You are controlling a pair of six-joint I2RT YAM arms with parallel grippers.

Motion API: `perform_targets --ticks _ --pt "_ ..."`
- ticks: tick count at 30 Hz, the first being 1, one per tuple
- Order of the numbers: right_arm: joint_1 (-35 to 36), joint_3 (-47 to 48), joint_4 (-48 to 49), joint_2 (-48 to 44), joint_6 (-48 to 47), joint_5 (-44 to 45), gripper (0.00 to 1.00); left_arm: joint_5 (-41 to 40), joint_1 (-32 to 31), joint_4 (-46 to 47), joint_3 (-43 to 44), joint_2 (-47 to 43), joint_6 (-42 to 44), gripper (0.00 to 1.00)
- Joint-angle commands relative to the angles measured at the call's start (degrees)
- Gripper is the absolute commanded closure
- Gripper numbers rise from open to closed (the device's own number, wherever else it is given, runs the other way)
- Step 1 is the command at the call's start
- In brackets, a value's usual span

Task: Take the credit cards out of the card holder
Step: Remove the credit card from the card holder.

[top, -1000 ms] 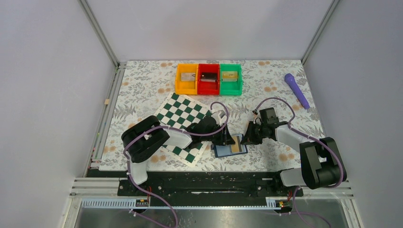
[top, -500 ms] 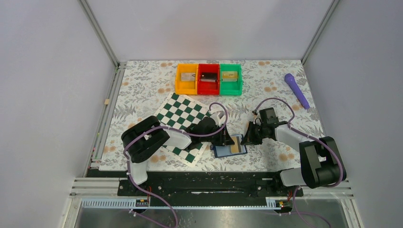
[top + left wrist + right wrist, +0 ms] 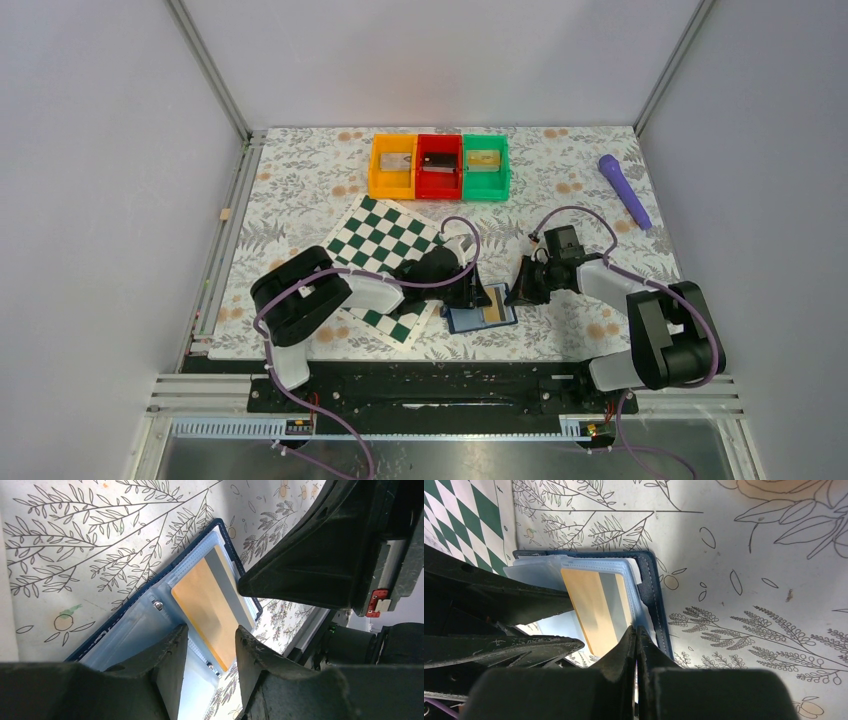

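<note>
Blue card holder beside chessboard, gold card inside, left hand spread, right hand pressed together, bins beyond.

Your card holder lies open and flat on the floral cloth, at about 4 o'clock from the chessboard and just beside its near corner. It is blue with a dark stitched edge, and its clear plastic sleeves face up. You can see 1 credit card, tan-gold with a grey stripe along its length, tucked in a sleeve on the holder's 3 o'clock half.
</note>
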Motion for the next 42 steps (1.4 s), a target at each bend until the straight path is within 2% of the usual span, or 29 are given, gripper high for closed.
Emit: perform_targets --ticks 1,17,19,26,37,42 --pt "0.37 1.74 -0.8 1.22 -0.96 -1.6 1.0 -1.51 -0.28 -0.81 0.81 -0.64 0.91 0.59" --pt "0.77 2.31 -1.08 2.81 -1.53 -3.37 1.0 4.49 -0.31 14.0 -2.61 0.54 -4.64 0.66" --pt "0.76 2.33 -1.15 2.68 -1.36 -2.89 1.0 5.01 -0.32 15.4 -3.01 0.6 -5.5 0.71" --pt "0.76 3.26 -3.15 3.05 -0.44 1.31 1.0 4.37 -0.13 15.78 -4.84 -0.86 -5.72 1.0" --pt "0.5 3.95 -4.62 3.93 0.31 4.17 1.0 6.28 2.23 18.12 -8.57 -1.63 -7.43 1.0" --pt "0.37 4.19 -5.02 4.09 0.68 5.2 1.0 6.27 2.64 16.26 -9.17 -2.99 -6.37 1.0"
